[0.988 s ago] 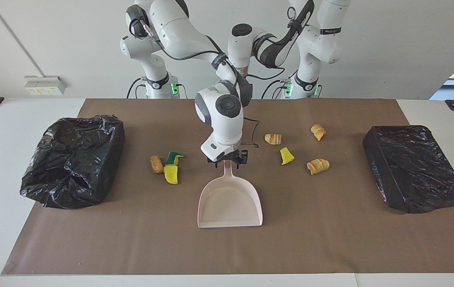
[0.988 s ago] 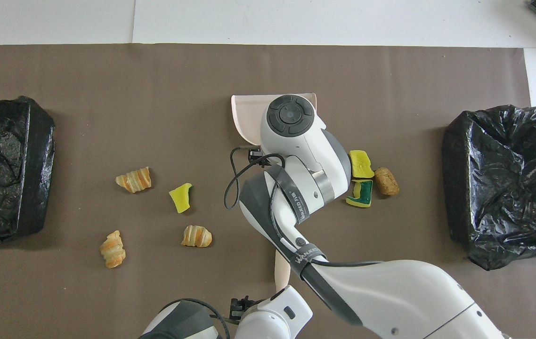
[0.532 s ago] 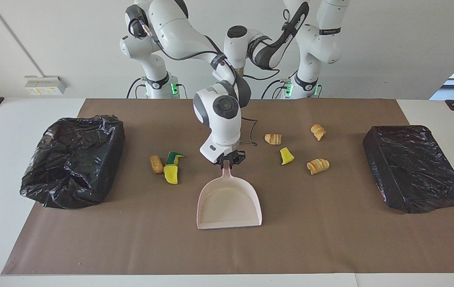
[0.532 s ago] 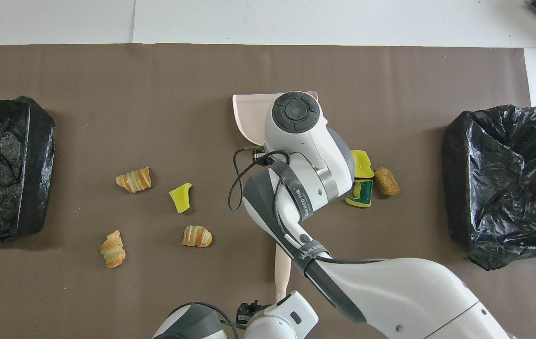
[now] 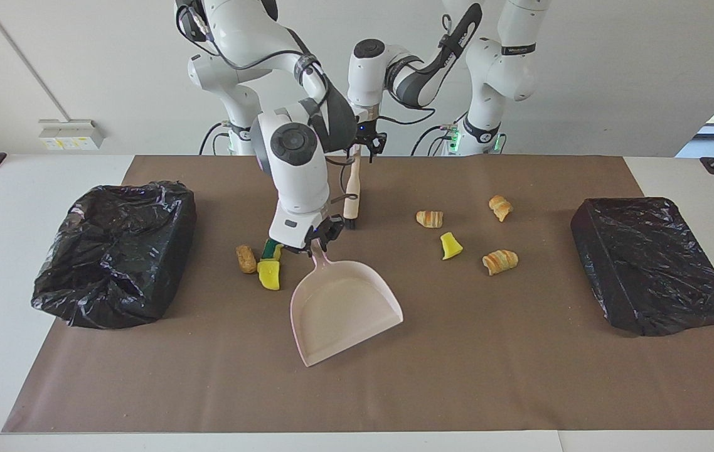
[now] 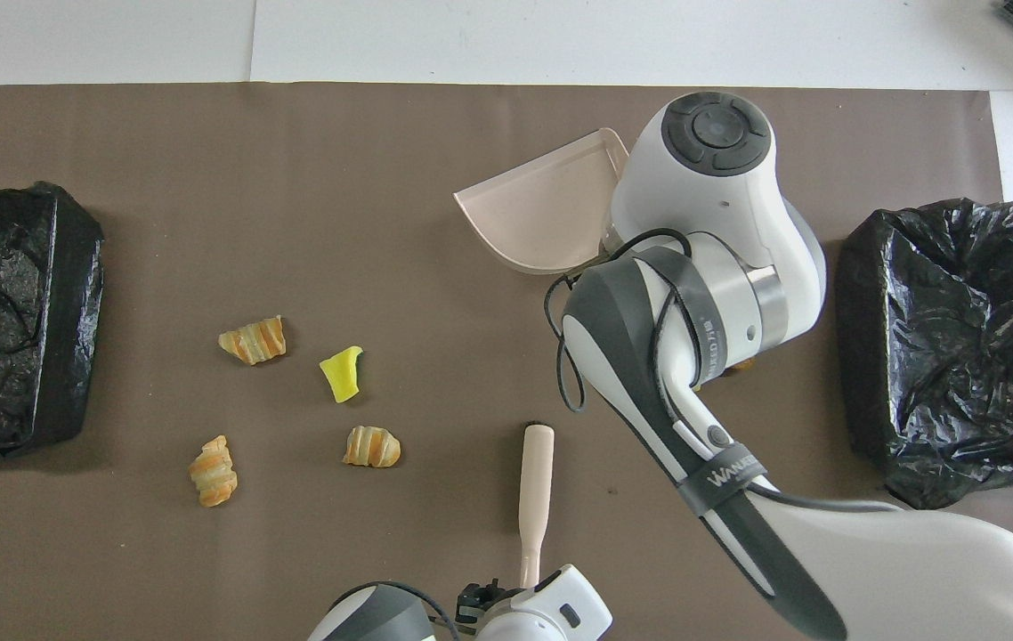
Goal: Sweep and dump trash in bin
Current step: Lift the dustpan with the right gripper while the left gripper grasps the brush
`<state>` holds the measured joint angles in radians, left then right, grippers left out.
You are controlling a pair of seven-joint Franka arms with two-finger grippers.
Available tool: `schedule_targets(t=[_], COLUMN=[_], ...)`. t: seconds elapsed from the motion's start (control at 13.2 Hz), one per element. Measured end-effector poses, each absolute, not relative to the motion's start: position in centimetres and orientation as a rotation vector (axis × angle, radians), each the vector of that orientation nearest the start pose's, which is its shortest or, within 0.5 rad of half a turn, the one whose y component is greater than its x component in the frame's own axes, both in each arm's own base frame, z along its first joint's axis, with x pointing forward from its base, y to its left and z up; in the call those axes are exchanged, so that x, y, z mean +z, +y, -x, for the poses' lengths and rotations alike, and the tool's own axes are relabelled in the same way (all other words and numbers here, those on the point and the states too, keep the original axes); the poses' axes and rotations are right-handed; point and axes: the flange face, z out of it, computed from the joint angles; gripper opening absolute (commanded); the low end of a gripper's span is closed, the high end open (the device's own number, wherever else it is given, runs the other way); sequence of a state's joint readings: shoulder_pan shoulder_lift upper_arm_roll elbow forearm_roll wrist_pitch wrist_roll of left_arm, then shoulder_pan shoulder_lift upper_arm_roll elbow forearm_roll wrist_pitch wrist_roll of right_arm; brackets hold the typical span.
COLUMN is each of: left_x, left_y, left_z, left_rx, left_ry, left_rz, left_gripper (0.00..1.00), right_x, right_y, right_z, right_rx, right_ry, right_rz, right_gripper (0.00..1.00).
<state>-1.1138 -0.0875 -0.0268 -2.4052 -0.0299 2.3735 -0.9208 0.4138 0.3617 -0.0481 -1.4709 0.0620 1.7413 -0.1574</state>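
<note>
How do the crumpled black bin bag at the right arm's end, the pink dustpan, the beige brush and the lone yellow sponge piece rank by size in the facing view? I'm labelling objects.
1. Crumpled black bin bag
2. Pale pink plastic dustpan
3. Beige hand brush
4. Lone yellow sponge piece

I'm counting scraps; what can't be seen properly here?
Overhead view: the right arm covers the scraps beside the open bin and the dustpan's handle.
Facing view: the right end effector partly hides the green sponge.
Overhead view: the bottom edge crops the left end effector holding the brush.
</note>
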Motion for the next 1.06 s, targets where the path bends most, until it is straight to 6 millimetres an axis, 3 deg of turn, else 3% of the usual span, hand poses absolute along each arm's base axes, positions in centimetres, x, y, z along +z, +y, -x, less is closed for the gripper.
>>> schedule_targets(t=[0.15,0.3,0.38,0.53,0.61,0.91,1.06], left_x=[34.5,34.4,34.5,34.9,35.1,35.1,35.7], left_y=[-44.6,-44.8,-44.9,-45.0,-45.1,-44.9,-44.4], left_z=[-19.8,-19.8,-20.0,-20.5,-20.7,-20.9,-22.6], left_rx=[-0.012,-0.009,-0.011,-0.018,-0.020,0.001,0.011], left_ry=[0.326,0.322,0.316,0.303,0.299,0.287,0.232], left_rz=[3.179,3.179,3.182,3.192,3.194,3.174,3.170], left_gripper=[0.56,0.49,0.40,0.09,0.00,0.00,0.00], right_x=[49.4,51.1,51.2,50.7,50.0,47.3,47.4], right_y=[22.1,19.7,18.8,18.3,18.1,15.1,15.1], right_z=[-59.7,-58.1,-57.4,-56.6,-56.4,-56.2,-55.6], right_rx=[0.185,0.226,0.238,0.243,0.251,0.242,0.274], right_ry=[-0.983,-1.116,-1.163,-1.252,-1.309,-1.505,-1.588], right_rz=[2.930,2.864,2.838,2.790,2.761,2.739,2.766], right_gripper=[0.00,0.00,0.00,0.00,0.00,0.00,0.00])
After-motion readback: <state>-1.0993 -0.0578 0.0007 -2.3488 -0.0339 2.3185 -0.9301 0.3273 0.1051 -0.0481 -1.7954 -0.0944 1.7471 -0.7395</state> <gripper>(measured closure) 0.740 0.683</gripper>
